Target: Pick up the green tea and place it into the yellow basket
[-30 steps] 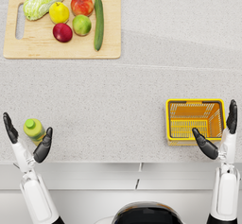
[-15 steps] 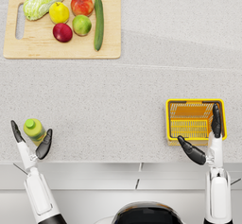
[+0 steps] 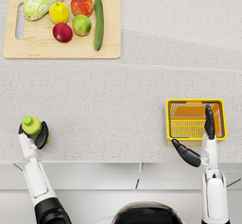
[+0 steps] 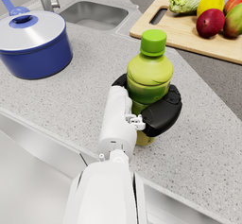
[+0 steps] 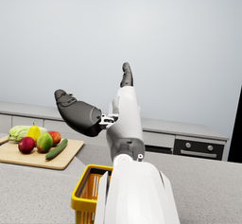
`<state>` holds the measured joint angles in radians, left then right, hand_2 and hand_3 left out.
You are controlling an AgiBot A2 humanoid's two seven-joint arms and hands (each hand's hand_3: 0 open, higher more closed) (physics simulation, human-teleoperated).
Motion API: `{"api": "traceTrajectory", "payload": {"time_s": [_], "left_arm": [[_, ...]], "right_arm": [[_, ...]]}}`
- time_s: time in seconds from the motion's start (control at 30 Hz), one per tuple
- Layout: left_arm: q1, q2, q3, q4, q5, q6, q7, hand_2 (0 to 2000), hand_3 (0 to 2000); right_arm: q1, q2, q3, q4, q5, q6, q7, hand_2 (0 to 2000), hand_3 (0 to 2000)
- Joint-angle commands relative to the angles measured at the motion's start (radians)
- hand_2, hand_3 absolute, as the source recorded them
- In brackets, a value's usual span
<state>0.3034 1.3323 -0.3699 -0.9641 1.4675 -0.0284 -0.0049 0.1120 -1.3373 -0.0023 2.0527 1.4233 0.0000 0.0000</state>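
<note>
The green tea bottle [image 4: 149, 76] is seen upright on the counter [image 3: 123, 100] near its front edge, wrapped at mid-body by the left hand [image 4: 146, 112]; dark fingers [image 4: 163, 114] are closed round the far side of the bottle and the white palm is pressed against the near side. The cap stands clear above the hand. The base appears to rest on the counter, so the step in hand is judged to be the securing of the grasp before the lift. The grip should be kept low on the bottle's body and firm, since the smooth round surface could slip or tilt if squeezed unevenly. A straight lift is advised before any sideways travel, with the bottle held upright. The yellow basket [image 3: 195, 119] lies well apart from the left hand, across the counter, directly under the right hand [image 3: 201, 140], which hangs spread and holding nothing, one finger over the basket's rim. That hand is judged to need clearing aside, or the bottle may be blocked at the drop. A cutting board [image 3: 61, 53] with fruit and vegetables lies far beyond both hands and is not in the path.
</note>
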Motion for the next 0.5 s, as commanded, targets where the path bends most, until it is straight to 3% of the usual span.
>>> {"api": "traceTrajectory", "payload": {"time_s": [0.03, 0.13, 0.23, 0.37, 0.5], "left_arm": [[-0.013, 0.003, 0.01, -0.044, 0.001, 0.022, -0.001, 2000, 2000], [-0.121, 0.044, 0.038, -0.495, 0.001, 0.0, 0.002, 2000, 2000], [-0.069, 0.021, 0.159, -0.762, 0.001, -0.007, 0.008, 2000, 2000], [0.04, 0.004, 0.328, -0.892, 0.001, -0.027, 0.006, 2000, 2000], [0.15, 0.072, 0.471, -0.967, 0.001, -0.034, 0.004, 2000, 2000]], "right_arm": [[0.015, -0.003, 0.017, 0.003, 0.0, 0.0, 0.0, 0, 0], [0.025, -0.011, 0.069, -0.005, 0.0, 0.0, 0.0, 0, 0], [0.078, -0.059, 0.172, -0.039, 0.0, 0.0, 0.0, 0, 0], [0.119, -0.105, 0.27, -0.095, 0.0, 0.0, 0.0, 0, 0], [0.172, -0.161, 0.332, -0.134, 0.0, 0.0, 0.0, 0, 0]]}}
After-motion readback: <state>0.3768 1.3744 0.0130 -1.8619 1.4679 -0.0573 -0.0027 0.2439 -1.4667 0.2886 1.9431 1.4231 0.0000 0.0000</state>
